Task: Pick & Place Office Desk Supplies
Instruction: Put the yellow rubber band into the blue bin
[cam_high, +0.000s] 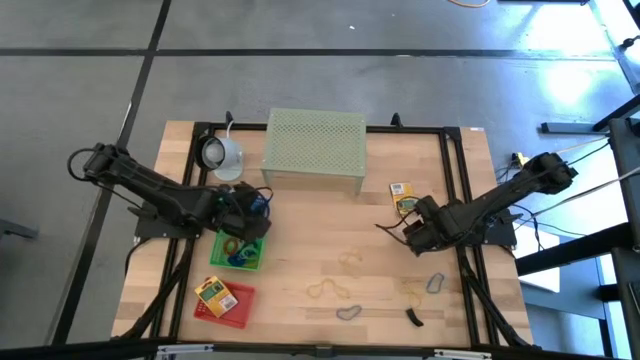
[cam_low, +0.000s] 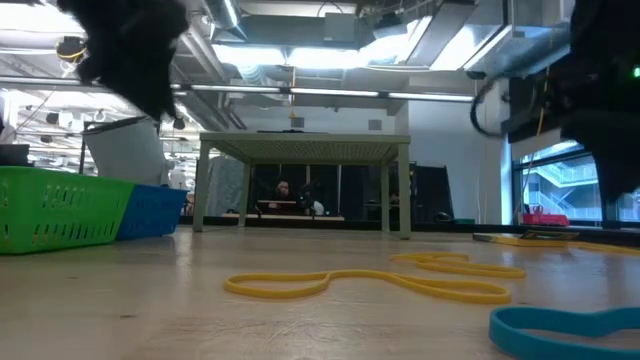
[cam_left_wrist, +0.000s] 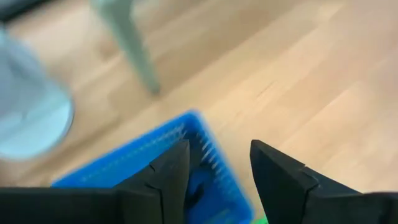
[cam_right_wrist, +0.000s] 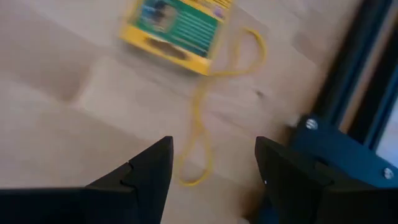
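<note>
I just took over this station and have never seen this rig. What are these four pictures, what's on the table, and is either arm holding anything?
Two dark robot arms work at a wooden table. One picture looks straight down, one looks level across the tabletop, and two come from cameras on the wrists.

The left gripper hangs open and empty above the blue basket, beside the green basket and red basket. The right gripper is open and empty over a yellow rubber band near a yellow printed box.

More loose bands lie on the wood. At the back stand a pale green mesh stand and a white lamp-like object.
</note>
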